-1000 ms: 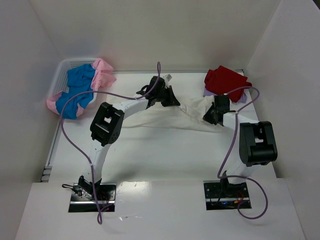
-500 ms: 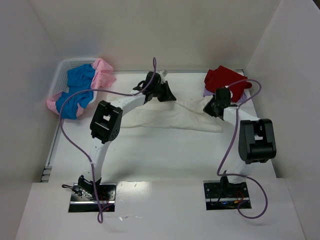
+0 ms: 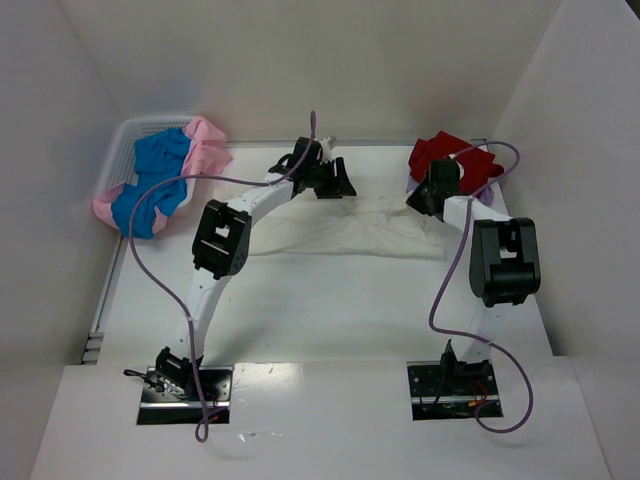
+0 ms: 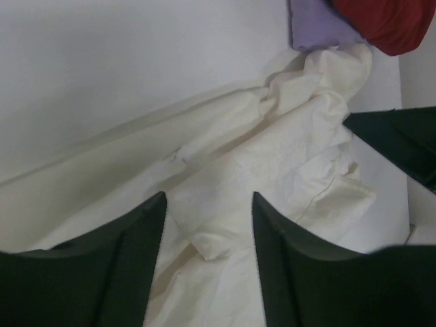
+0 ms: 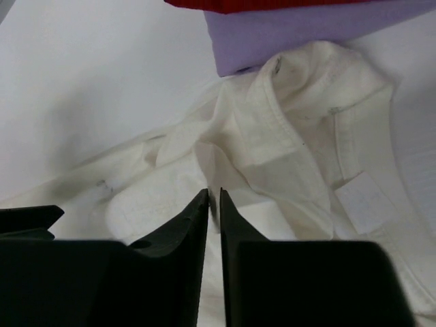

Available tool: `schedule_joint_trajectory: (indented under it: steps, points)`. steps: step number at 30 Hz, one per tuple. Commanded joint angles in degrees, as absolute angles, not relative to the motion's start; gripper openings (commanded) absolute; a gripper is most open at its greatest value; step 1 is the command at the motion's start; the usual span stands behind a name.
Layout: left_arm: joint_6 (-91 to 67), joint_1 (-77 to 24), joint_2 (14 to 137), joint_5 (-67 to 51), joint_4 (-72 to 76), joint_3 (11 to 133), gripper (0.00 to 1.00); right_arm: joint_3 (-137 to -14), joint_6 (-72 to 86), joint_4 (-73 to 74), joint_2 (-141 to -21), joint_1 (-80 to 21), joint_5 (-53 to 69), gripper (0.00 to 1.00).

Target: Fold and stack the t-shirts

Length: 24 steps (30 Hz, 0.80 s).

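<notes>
1. Where the left tool (image 4: 208,197) hangs over the cream-white t-shirt (image 3: 340,225), its fingers stand moderately apart, with cloth lying in the gap but not clamped.
2. The right tool (image 5: 213,193) is narrowed to a thin slit, pinching a fold of that shirt close to the collar.
3. The cream-white t-shirt lies spread and rumpled across the far half of the desk (image 3: 330,300). Its right end touches the lavender t-shirt (image 5: 300,30), which has the red t-shirt (image 3: 455,158) on top.
4. Blue (image 3: 160,160) and pink (image 3: 205,150) t-shirts fill the basket (image 3: 125,135) at far left.
5. Compared with a second ago, both tools have moved toward the far edge. The shirt, then already spread on the desk, now lies in nearly the same place.
</notes>
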State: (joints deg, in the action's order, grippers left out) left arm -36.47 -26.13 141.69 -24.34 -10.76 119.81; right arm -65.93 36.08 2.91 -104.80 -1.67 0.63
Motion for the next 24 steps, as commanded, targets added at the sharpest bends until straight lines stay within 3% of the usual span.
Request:
schedule_joint_trajectory:
  steps: [1,13,24]
  points:
    - [-32.3,-26.0,140.5,-24.4,-12.7,121.9,0.69,-69.2,33.9,-2.4,-104.7,-0.4,-0.8,0.20]
    - [-28.2,-24.4,125.0,-16.3,-12.9,106.5,0.76,-74.1,34.5,-0.5,-107.0,0.1,4.0,0.22]
    - [-22.1,-32.1,115.8,-20.3,-13.5,95.0,0.78,-59.2,34.0,-1.8,-95.2,0.1,5.9,0.22]
